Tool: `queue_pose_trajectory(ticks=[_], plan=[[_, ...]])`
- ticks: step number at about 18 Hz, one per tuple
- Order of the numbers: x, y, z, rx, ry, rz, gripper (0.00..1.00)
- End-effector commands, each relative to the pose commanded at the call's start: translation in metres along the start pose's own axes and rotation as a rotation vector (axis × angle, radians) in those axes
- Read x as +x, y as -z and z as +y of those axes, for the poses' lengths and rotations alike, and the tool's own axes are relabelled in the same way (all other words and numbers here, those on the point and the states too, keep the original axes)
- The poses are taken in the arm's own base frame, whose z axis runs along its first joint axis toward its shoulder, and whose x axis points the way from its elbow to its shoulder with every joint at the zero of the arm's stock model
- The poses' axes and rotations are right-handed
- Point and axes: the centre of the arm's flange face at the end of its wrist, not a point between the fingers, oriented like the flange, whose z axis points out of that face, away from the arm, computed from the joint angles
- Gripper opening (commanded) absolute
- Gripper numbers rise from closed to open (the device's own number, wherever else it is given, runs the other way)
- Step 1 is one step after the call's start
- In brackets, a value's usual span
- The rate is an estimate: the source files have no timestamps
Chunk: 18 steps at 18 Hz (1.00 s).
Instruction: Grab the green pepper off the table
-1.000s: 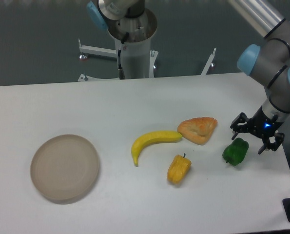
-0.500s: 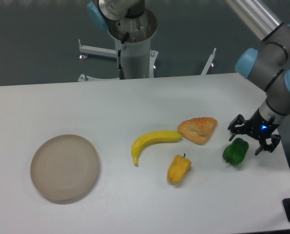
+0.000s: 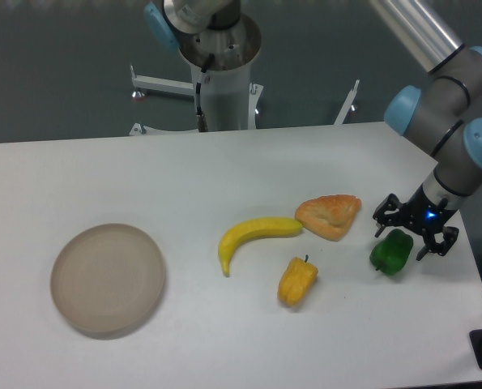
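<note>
The green pepper (image 3: pixel 391 254) lies on the white table (image 3: pixel 143 178) at the right, glossy and lumpy. My gripper (image 3: pixel 410 237) is open and hangs just above the pepper's upper right side, its dark fingers spread to either side of the pepper's top. It holds nothing. The arm reaches down to it from the upper right.
A yellow-orange pepper (image 3: pixel 296 281) lies left of the green one. An orange pastry-like piece (image 3: pixel 330 215) and a banana (image 3: pixel 253 237) lie near the middle. A beige plate (image 3: pixel 107 278) sits at the left. The table's right edge is close to the gripper.
My gripper has moved a little to the left and down, from beside the green pepper's right to over its top. The pepper has not moved.
</note>
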Motion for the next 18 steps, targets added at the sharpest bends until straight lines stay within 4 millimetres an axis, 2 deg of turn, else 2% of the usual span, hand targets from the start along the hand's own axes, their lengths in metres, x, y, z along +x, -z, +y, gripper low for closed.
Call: queue_pose_trajectory(ticks=[2,4,7,10,13,14,16,18], plan=[[0.000,0.000,0.000,0.000,-0.005,-0.001,0.46],[-0.001,0.003,-0.001,0.002,-0.007,-0.007,0.40],[-0.002,0.013,-0.004,0.004,-0.013,-0.026,0.40],[0.000,0.023,-0.013,0.005,-0.025,-0.042,0.34],[-0.003,0.035,-0.017,-0.008,-0.038,-0.071,0.33],[-0.001,0.047,-0.022,-0.024,-0.062,-0.095,0.33],[0.019,0.077,-0.054,-0.093,-0.253,-0.146,0.33],[0.031,0.100,-0.070,-0.106,-0.296,-0.165,0.33]])
